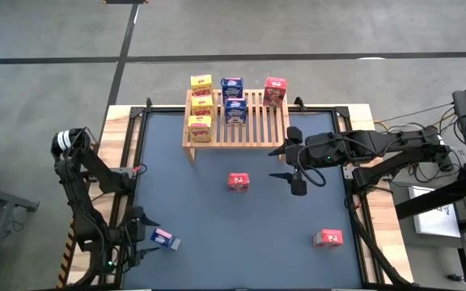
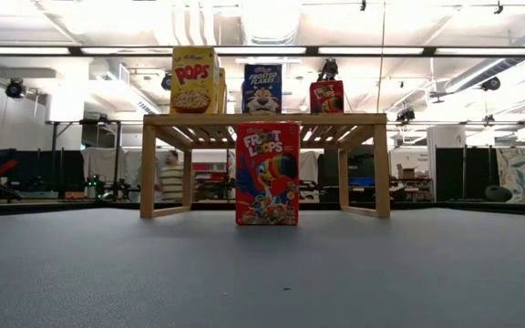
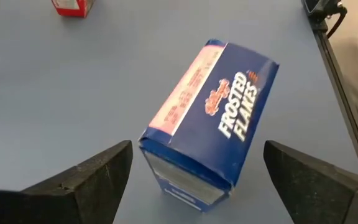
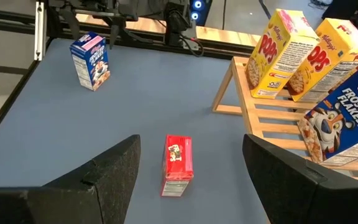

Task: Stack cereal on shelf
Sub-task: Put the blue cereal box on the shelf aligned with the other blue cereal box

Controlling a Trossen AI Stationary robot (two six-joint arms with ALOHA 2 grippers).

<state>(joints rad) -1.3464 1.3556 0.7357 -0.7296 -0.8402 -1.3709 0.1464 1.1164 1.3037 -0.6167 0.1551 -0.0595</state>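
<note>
Left hand [image 3: 191,180] gapes empty over a blue box [image 3: 207,121] on the dark table [image 1: 217,242].

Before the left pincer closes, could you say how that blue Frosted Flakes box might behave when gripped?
The blue box stands upright and alone on the mat, so a nudge would probably tip it. It looks like thin cardboard: likely light, and apt to dent if squeezed hard. The open left pincer straddles it.

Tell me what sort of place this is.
Probably a robotics lab or open workshop: a test table flanked by two robot arms, ceiling strip lights with exposed ducts, and workstations with monitors behind.
</note>
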